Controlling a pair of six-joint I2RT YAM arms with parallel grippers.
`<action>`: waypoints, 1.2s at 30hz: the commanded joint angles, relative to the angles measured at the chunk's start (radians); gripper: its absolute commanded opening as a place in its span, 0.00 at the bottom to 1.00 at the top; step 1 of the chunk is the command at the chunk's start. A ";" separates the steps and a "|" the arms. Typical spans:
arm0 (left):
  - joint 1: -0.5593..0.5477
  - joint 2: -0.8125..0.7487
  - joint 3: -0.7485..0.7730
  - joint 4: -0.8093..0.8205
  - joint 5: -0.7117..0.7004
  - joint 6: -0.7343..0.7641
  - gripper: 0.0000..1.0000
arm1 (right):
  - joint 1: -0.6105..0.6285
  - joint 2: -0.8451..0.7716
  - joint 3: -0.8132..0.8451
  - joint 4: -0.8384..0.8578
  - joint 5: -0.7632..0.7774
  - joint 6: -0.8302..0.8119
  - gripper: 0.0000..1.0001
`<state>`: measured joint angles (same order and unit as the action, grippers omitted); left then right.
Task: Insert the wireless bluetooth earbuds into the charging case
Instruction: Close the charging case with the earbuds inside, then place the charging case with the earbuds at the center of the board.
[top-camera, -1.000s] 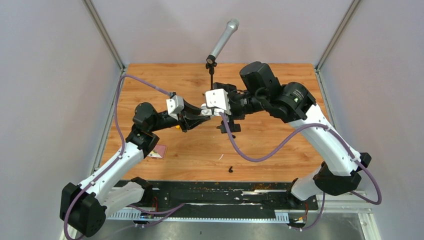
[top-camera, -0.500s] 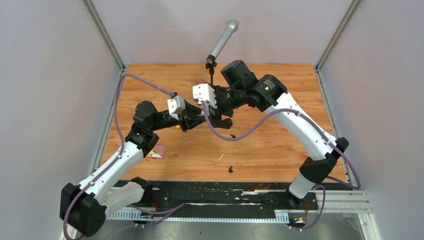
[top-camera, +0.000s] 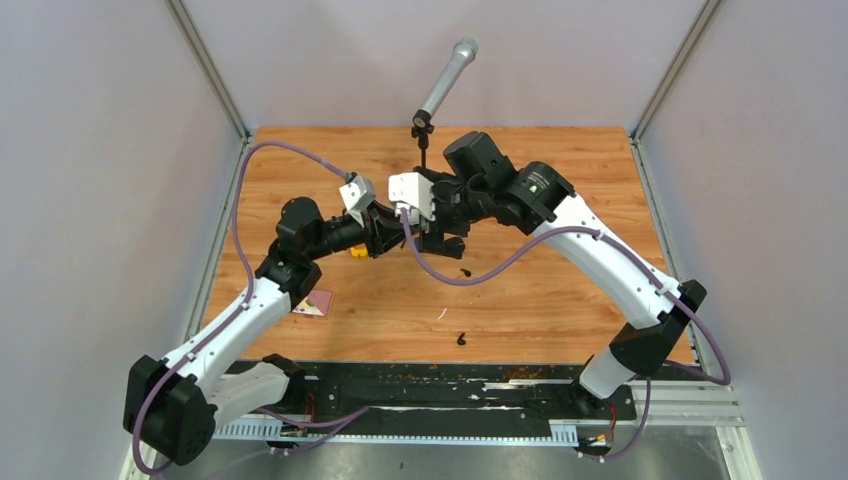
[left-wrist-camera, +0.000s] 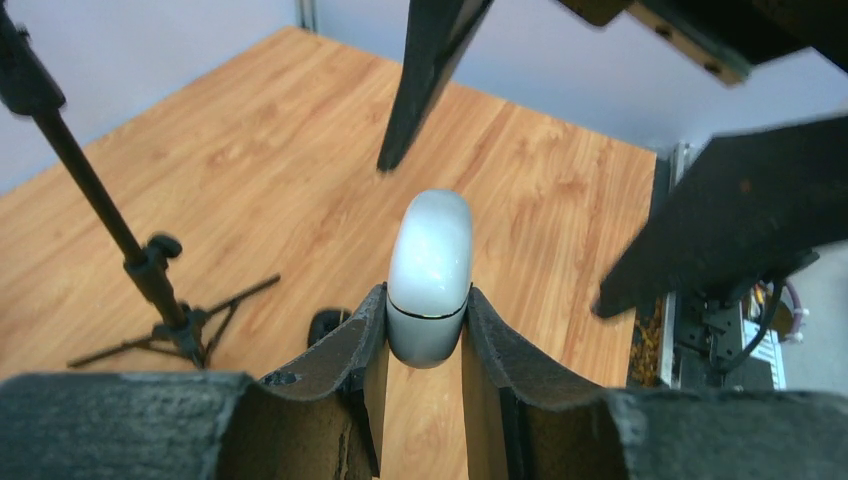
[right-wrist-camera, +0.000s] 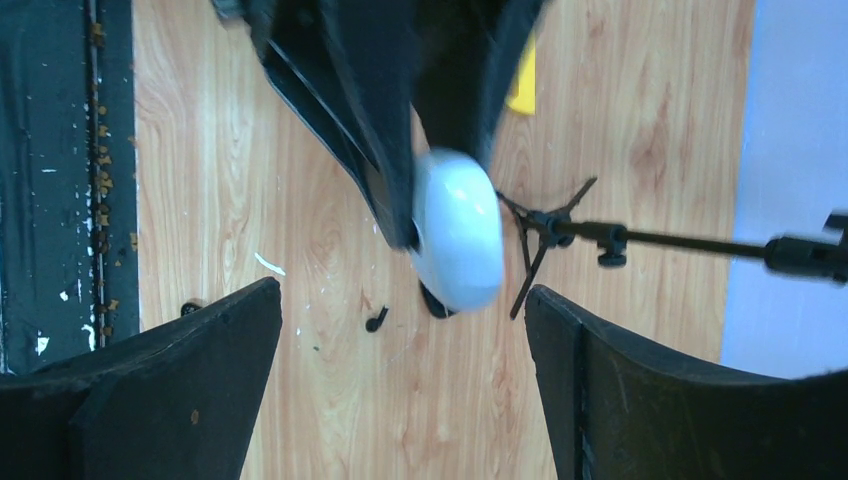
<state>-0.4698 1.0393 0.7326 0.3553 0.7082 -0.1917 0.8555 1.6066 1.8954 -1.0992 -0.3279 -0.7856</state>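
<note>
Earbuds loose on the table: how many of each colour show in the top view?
Black earbuds: 2
White earbuds: 0
Total: 2

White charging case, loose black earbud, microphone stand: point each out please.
white charging case (left-wrist-camera: 430, 255), left wrist view, upper half above the seam.
black earbud (right-wrist-camera: 375, 322), right wrist view, its body.
microphone stand (left-wrist-camera: 148, 266), left wrist view, pole joint above tripod.

Bright, even overhead light | faint shadows on table (top-camera: 560, 300) | soft sheen on charging case (left-wrist-camera: 430, 250) | right wrist view blurred, foreground soft
</note>
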 joint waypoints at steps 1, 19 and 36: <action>0.025 -0.005 -0.027 -0.162 0.012 0.138 0.00 | -0.126 -0.082 -0.087 0.059 0.019 0.078 0.92; 0.116 0.670 0.174 -0.372 0.030 -0.164 0.09 | -0.403 -0.272 -0.427 0.170 -0.068 0.183 0.91; 0.128 0.821 0.306 -0.580 -0.070 -0.187 0.40 | -0.437 -0.225 -0.467 0.193 -0.065 0.149 0.91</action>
<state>-0.3397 1.8740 1.0130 -0.1299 0.6945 -0.4095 0.4408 1.3590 1.4361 -0.9600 -0.3836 -0.6308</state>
